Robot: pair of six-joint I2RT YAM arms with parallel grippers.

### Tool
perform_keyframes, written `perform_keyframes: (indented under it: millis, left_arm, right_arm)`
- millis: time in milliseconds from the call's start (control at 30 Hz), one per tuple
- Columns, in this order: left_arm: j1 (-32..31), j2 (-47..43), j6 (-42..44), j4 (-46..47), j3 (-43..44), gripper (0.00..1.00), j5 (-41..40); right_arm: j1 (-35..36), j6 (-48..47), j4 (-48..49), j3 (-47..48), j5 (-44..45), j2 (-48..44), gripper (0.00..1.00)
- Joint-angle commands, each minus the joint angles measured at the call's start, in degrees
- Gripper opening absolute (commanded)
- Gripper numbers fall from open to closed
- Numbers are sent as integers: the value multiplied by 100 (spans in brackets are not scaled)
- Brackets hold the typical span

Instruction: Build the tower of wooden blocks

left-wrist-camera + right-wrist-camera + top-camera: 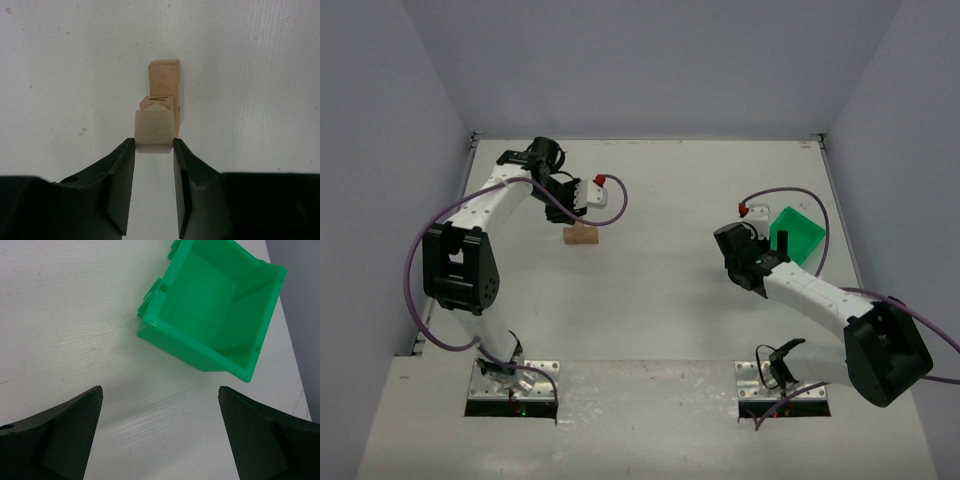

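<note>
Wood block tower (580, 235), a small cluster of plain light-tan wooden blocks, sits on the white table (670, 300) in the far left part, just beside the tip of the left arm. From overhead the blocks merge into one tan clump, so the separate pieces are hard to make out there.

The left wrist view shows more. The left gripper (154, 143) has its black fingers (120, 185) closed on a pale wooden cube (155, 132), one pad pressed against each side face. Directly beneath that cube is a second small block with a dark mark on its top face (159, 102), and beneath that lies a longer rectangular wooden bar (165, 80). All three are in line and appear to touch. Whether the gripped cube rests on the second block or is slightly lifted cannot be told.

The right gripper (160, 392) hangs over bare table on the right side with its fingers spread wide and nothing between them. A bright green plastic bin (170, 335) stands near it, its open mouth facing that camera.
</note>
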Motion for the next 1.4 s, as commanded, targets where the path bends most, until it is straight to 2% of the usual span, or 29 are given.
perform_keyframes:
  millis: [0, 567, 733, 1367]
  left_arm:
    - [51, -25, 54, 0, 173, 3, 187]
    - [59, -34, -49, 101, 197, 8, 161]
    - [59, -31, -73, 130, 200, 18, 137]
    - [59, -73, -157, 230, 132, 28, 45]
  right_arm:
    - [-25, 43, 129, 219, 102, 39, 99]
    - [-25, 22, 114, 230, 13, 45, 99]
    - [-25, 11, 114, 230, -28, 39, 99]
    - [-27, -71, 154, 219, -155, 6, 99]
